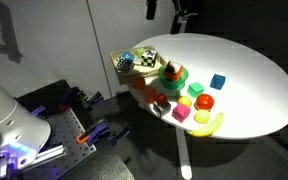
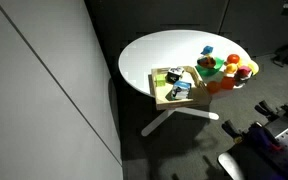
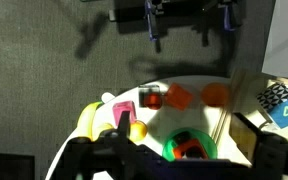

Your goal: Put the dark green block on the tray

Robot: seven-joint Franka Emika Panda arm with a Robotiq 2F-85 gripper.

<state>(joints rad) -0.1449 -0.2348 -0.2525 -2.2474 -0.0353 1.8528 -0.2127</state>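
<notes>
**Step in hand: approach and grasp of the block.**

The tool (image 3: pixel 189 38) is held high above the counter (image 1: pixel 254 70). In the wrist view its fingers are spread wide and nothing is held between them.

The block (image 1: pixel 171 69) appears to rest on the green plate (image 1: pixel 183 81), near the counter edge where most of the items are crowded. Nothing seems to sit on top of it. The tray (image 2: pixel 174 101) lies just beside the plate on the same edge and appears to overhang it slightly.

Procedure, as judged from these views:

1. The tool should be centred over the block before any descent is made.
2. The fingers should be kept fully apart.
3. The fingers should be set across the block's sides and clear of the plate rim, so that the plate is not lifted with it.
4. A straight vertical lift is advised. The neighbouring items on the crowded edge should be cleared before the short carry to the tray is begun.
5. Release should be made over a bare part of the tray, away from the overhanging side.
</notes>
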